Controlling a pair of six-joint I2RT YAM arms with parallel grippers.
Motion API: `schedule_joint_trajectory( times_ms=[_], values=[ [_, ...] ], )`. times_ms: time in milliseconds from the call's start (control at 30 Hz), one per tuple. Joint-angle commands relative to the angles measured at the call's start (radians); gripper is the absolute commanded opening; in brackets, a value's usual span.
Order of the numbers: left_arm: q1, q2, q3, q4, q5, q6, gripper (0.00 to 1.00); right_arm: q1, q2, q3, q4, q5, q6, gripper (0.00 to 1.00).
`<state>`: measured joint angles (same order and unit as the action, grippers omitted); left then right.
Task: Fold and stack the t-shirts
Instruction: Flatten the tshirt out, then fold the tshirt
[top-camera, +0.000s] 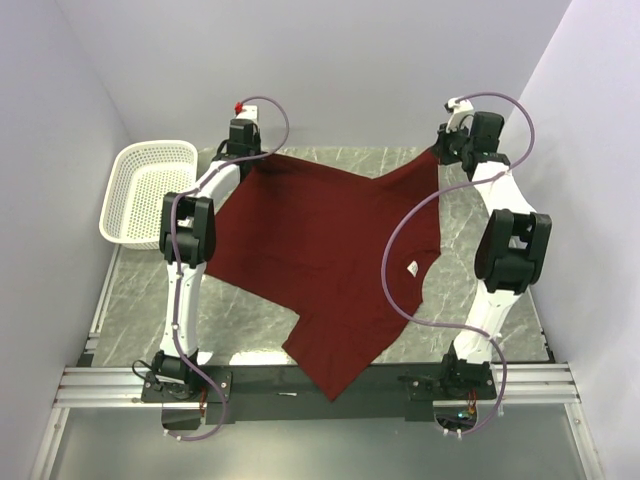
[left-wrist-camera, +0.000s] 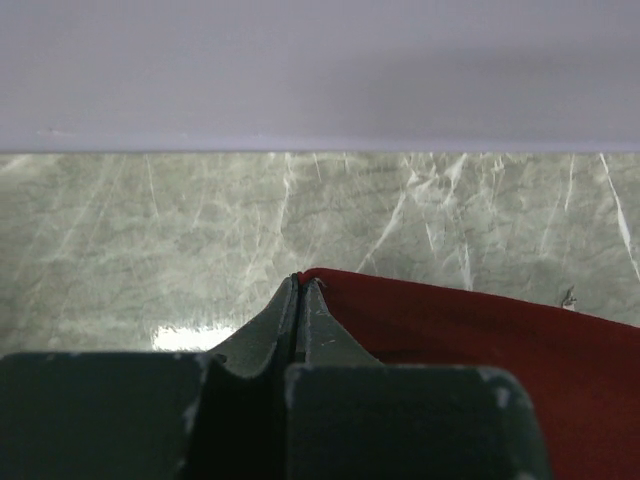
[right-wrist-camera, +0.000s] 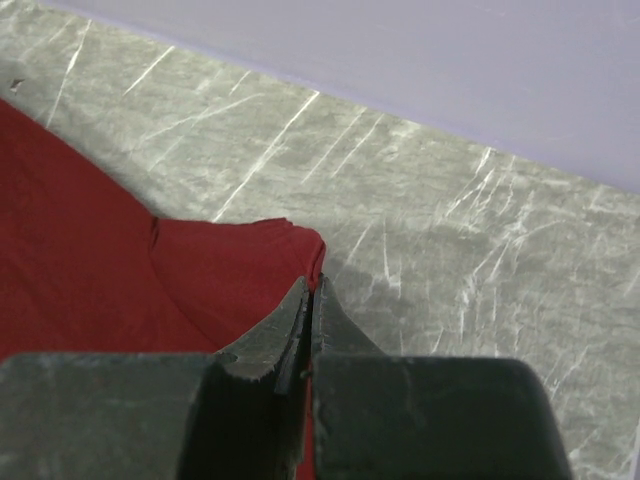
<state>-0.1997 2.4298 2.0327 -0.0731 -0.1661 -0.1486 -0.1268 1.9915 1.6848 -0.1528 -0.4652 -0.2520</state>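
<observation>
Both arms reach from their bases at the near edge of the table (top-camera: 140, 300) towards its far edge. The left arm (top-camera: 182, 290) rises to a bent elbow, and its forearm slants away to the left gripper (left-wrist-camera: 298, 290) near the far left corner. Its jaws are pressed together, apparently pinching a corner of the shirt (left-wrist-camera: 480, 340) (cloth meets only the very tip). The right arm (top-camera: 487, 310) mirrors this with its elbow raised. The right gripper (right-wrist-camera: 312, 295) is near the far right corner, jaws closed on another shirt corner.
</observation>
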Motion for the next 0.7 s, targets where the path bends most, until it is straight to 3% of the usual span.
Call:
schedule_joint_trajectory(
  times_ms=[0, 167, 667],
  values=[
    [0.003, -0.040, 0.014, 0.101, -0.024, 0.027, 0.00, 0.004, -0.100, -0.051, 0.051, -0.042, -0.012, 0.00],
    [0.003, -0.020, 0.028, 0.157, -0.039, 0.082, 0.00, 0.004, -0.184, -0.148, 0.076, -0.163, -0.033, 0.00],
    [0.003, 0.015, -0.017, 0.345, 0.019, 0.273, 0.00, 0.033, -0.347, -0.267, 0.078, -0.299, -0.004, 0.00]
  ],
)
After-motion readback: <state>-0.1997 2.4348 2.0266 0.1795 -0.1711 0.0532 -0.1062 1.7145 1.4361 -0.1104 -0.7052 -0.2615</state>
